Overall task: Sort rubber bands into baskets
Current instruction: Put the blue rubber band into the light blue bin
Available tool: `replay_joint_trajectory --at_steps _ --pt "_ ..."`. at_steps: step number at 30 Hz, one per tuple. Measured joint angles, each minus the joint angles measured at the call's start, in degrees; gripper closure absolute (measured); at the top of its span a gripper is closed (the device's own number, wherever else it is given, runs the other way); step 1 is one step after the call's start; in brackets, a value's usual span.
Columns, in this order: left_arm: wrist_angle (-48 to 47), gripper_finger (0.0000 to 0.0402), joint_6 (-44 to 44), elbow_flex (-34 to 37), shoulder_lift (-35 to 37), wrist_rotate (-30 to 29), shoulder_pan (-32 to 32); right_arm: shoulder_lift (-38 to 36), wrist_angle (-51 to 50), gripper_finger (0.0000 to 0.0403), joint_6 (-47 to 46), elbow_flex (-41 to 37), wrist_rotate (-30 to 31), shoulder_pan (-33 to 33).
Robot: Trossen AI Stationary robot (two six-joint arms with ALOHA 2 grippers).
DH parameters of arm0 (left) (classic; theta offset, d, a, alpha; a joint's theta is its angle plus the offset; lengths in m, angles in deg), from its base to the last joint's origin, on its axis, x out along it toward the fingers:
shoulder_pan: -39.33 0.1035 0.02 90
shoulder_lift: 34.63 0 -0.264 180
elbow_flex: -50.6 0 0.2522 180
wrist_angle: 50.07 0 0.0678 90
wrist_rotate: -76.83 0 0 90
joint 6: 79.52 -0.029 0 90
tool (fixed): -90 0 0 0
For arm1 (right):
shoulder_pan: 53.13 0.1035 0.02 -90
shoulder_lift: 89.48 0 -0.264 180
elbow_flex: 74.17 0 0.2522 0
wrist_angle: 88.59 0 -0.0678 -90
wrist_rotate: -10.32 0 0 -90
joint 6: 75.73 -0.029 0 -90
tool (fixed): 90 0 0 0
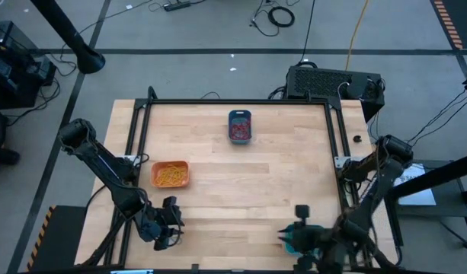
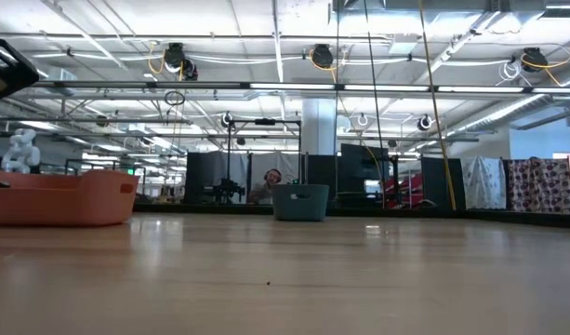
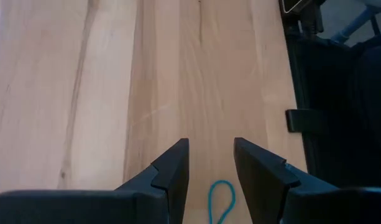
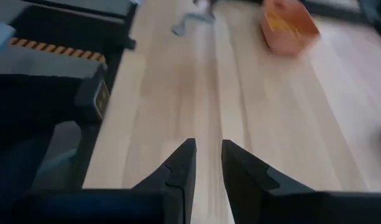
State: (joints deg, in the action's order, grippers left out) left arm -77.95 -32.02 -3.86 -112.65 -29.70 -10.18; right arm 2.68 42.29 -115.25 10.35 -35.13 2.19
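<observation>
My left gripper (image 3: 211, 149) is open low over the table near its near left corner (image 1: 171, 222). A small teal rubber band (image 3: 220, 202) lies flat on the wood between and below its fingers, untouched. My right gripper (image 4: 207, 149) is narrowly open and empty near the near right corner (image 1: 297, 222). The turquoise basket (image 1: 289, 241) shows partly under the right arm. The orange basket (image 1: 170, 174) holds yellow-orange bands. The narrow dark teal-blue basket (image 1: 240, 126) holds red bands.
A black frame (image 1: 141, 129) runs along the table's left, far and right sides. The wood between the baskets is bare. In the low view the orange basket (image 2: 57, 200) stands at the left and the dark teal-blue basket (image 2: 300, 201) farther back. A person (image 2: 266, 186) is in the room beyond.
</observation>
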Motion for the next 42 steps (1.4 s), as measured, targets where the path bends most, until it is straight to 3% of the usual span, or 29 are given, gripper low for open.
replay_joint_trajectory --at_steps 4,8,12,16,20,27,36,42 --pt "-0.6 0.0268 0.0 0.0 0.0 2.0 0.0 0.0 18.3 0.0332 16.1 -6.5 -3.8 -5.1" --pt "-0.3 0.0268 1.4 0.0 0.0 8.2 -0.4 0.1 38.3 0.0332 28.7 -13.1 -15.3 -11.2" --pt "-0.1 0.0268 1.9 0.0 0.0 8.9 -1.6 0.6 56.9 0.0332 35.2 -17.8 -26.4 -17.0" --pt "0.4 0.0268 3.2 0.0 -1.0 8.4 -3.5 4.3 65.3 0.0332 38.9 -18.5 -31.8 -21.2" --pt "0.4 0.0268 5.3 0.0 -3.1 6.9 -5.1 11.1 69.6 0.0332 43.1 -15.2 -34.6 -24.7" --pt "0.1 0.0268 5.4 0.0 -6.2 4.8 -5.2 24.3 67.8 0.0332 49.6 -0.3 -40.2 -28.9" --pt "0.1 0.0268 -10.0 0.0 -5.9 -10.8 -1.3 36.9 61.7 0.0332 56.6 19.6 -47.9 -31.8" --pt "-7.6 0.0268 -16.6 0.0 -0.9 -9.1 6.6 42.8 61.7 0.0332 56.7 27.4 -48.2 -34.5"
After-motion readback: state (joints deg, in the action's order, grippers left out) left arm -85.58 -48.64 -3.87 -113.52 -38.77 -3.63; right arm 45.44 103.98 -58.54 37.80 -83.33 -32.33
